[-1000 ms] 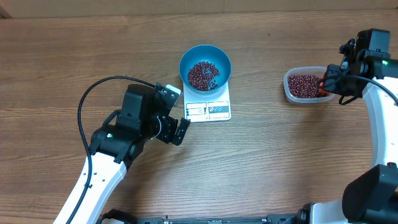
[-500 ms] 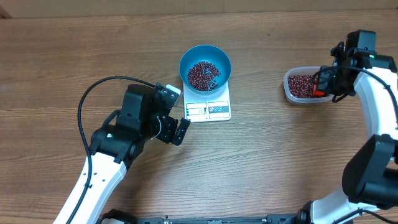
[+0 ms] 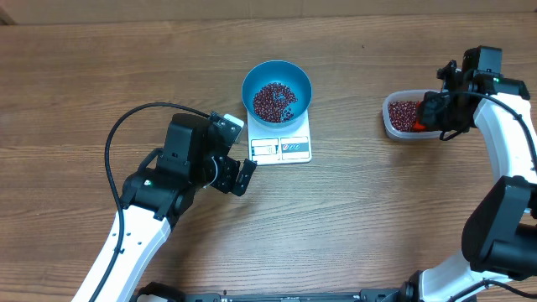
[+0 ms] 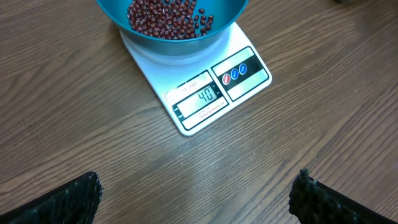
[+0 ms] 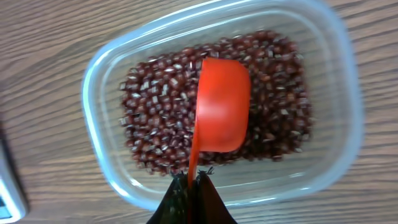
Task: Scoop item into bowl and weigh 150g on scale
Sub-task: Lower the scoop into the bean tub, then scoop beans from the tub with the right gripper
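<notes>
Right wrist, scoop covering beans, blurred

Left wrist view: bowl cut off by top edge; my left gripper clipped by bottom edge. Display on scale perhaps reads 40. Right wrist view: scoop handle end hidden inside my right gripper; tub rim blurred

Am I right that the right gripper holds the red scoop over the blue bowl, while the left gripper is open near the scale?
Not quite. The right gripper holds the scoop over the clear tub of beans, not over the bowl; the right wrist view shows this. The rest stands: the left gripper is open near the scale.
</notes>
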